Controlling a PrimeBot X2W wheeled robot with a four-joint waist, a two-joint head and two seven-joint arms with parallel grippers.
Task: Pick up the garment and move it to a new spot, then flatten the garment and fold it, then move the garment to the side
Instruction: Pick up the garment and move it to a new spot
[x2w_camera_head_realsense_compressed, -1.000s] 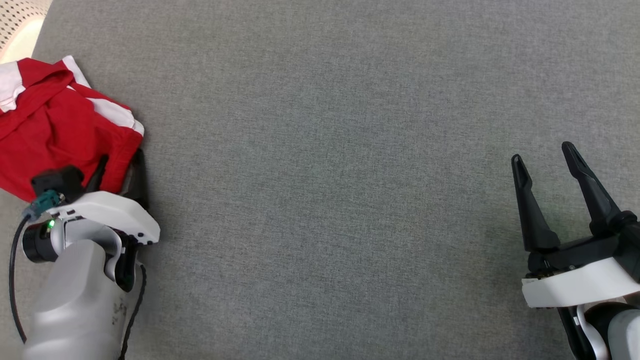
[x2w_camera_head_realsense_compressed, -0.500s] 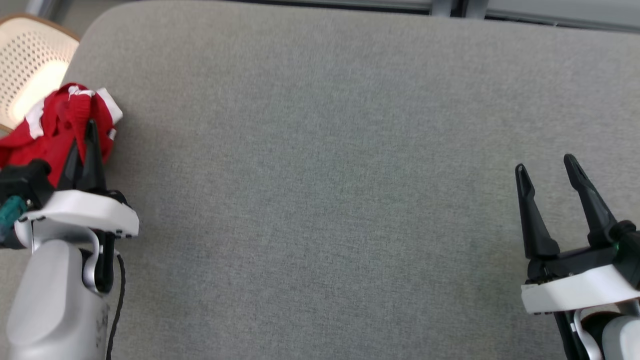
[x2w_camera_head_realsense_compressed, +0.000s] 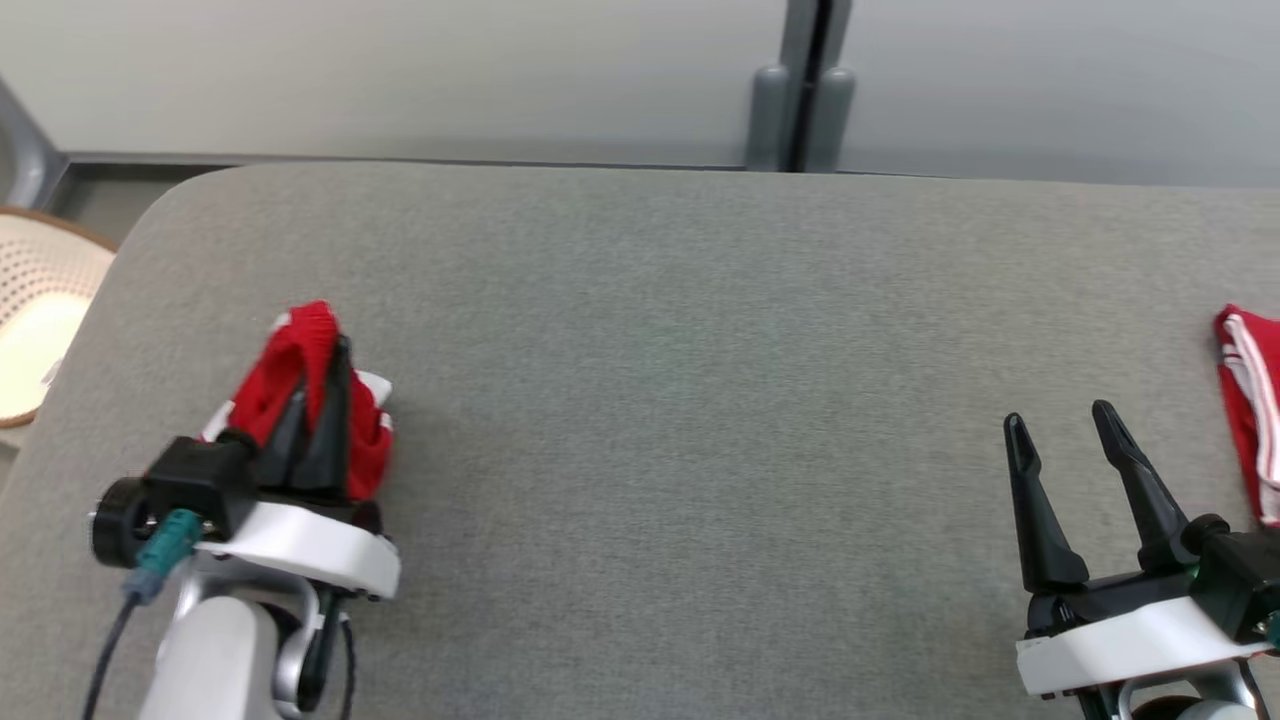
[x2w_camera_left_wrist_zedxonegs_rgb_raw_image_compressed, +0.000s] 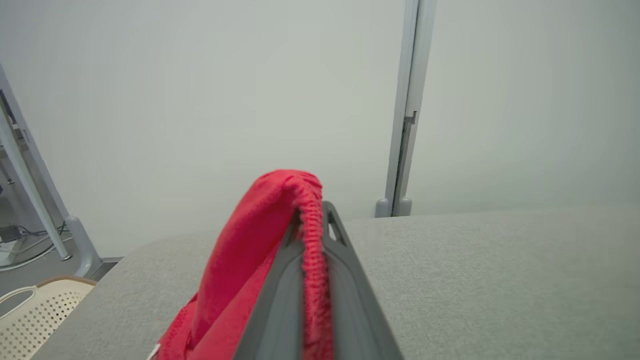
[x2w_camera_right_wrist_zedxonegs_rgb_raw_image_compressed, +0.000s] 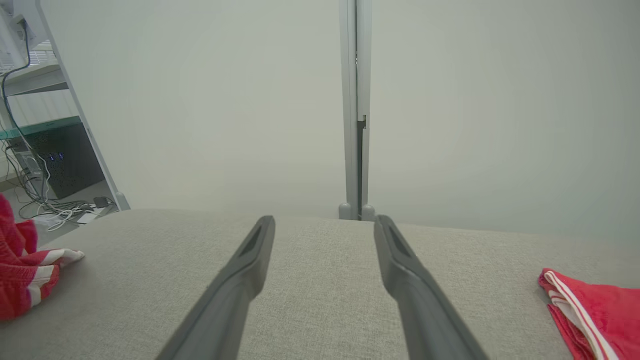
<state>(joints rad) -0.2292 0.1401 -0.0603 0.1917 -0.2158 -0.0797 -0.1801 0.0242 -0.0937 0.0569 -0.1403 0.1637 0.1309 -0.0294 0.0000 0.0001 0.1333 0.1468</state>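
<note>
The red garment (x2w_camera_head_realsense_compressed: 300, 355) stood bunched at the near left of the grey padded surface (x2w_camera_head_realsense_compressed: 700, 330). Its ribbed edge was pinched between the clenched fingers of the left gripper (x2w_camera_head_realsense_compressed: 335, 365), and its lower folds appeared to rest on the padding. I judged this to be the first step, the pick-up and carry. The right gripper (x2w_camera_head_realsense_compressed: 1060, 415) hung at the near right, jaws spread with nothing between them, just left of a second red piece (x2w_camera_head_realsense_compressed: 1245, 430) with white stripes. The next move probably called for carrying the bundle rightward to the bare middle and letting go there, so both grippers could spread it flat.
</note>
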